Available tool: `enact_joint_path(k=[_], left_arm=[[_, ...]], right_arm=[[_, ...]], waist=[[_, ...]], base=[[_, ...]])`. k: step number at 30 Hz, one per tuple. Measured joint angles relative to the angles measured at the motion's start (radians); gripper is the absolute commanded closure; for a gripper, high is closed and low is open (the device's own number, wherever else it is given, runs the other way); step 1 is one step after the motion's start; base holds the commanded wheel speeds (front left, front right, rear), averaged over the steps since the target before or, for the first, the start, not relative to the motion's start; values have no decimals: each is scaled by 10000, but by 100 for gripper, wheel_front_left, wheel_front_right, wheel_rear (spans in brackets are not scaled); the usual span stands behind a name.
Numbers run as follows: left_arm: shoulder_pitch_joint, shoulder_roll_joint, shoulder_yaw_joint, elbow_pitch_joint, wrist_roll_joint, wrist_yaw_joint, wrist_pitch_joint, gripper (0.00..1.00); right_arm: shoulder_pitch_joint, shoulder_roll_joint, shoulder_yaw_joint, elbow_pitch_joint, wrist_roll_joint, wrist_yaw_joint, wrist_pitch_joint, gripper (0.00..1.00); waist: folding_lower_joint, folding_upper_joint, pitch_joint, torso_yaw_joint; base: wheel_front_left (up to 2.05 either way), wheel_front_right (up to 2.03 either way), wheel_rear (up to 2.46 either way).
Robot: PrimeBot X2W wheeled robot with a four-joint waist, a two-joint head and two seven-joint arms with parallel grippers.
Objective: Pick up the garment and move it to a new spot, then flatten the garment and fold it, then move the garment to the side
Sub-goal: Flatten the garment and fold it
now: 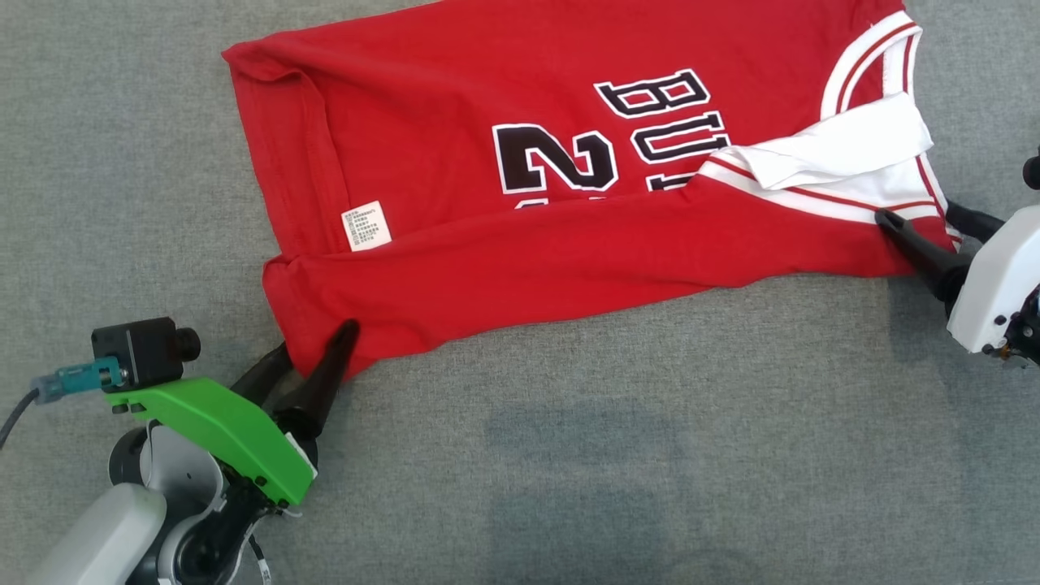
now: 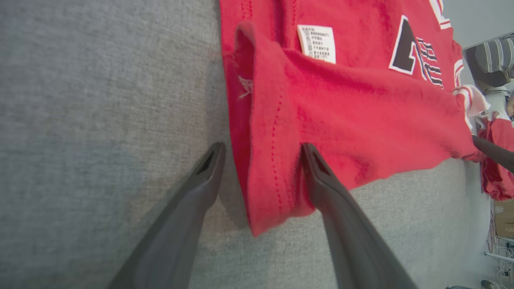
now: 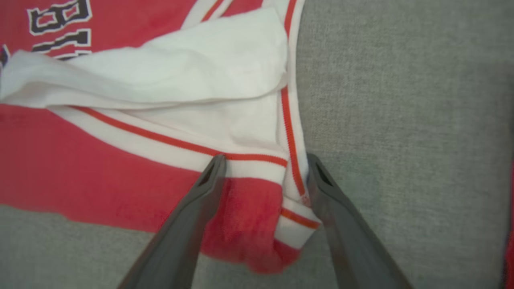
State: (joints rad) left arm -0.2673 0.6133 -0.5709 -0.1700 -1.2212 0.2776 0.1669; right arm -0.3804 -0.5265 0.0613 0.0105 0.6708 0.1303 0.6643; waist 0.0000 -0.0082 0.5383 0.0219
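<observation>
My left claw [image 1: 315,341] and right claw [image 1: 916,213] both gape, unclenched, astride the near corners of the jersey [image 1: 455,106], whose long axis runs between them

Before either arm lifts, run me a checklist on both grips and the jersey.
1. Left gripper straddles the hem corner of the jersey: ok.
2. Left jaws shut on cloth: not ok, open.
3. Right gripper straddles the striped shoulder corner: ok.
4. Right jaws shut on cloth: not ok, open.
5. Jersey lying flat: not ok; near edge doubled over, white flap turned over.
6. Number of layers between the fingers: cannot tell.
</observation>
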Motion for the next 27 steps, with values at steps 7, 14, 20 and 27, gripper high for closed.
enact_joint_path(k=[7,14,20,27], left_arm=[[-86,161,-71,222,-965,-754,1101,100],[406,1538,357,-819,-1693,-838,2031,100],[1811,2429,740,-2071,-2382,-836,2100,100],[2676,2441,790,-2146,-2226,-660,1358,0]], right_arm=[[276,184,-529,-146,1313,6,1486,100],[1494,249,-1852,-1417,2084,6,3423,100],[2974,725,-3045,-2591,2355,4,4824,100],[3534,1229,-3198,-3189,1513,2,4481,0]], waist=[[1,0,-334,111],[1,0,-836,131],[1,0,-950,-111],[1,0,-540,-277]], base=[[0,0,0],[0,0,0],[0,0,0],[0,0,0]])
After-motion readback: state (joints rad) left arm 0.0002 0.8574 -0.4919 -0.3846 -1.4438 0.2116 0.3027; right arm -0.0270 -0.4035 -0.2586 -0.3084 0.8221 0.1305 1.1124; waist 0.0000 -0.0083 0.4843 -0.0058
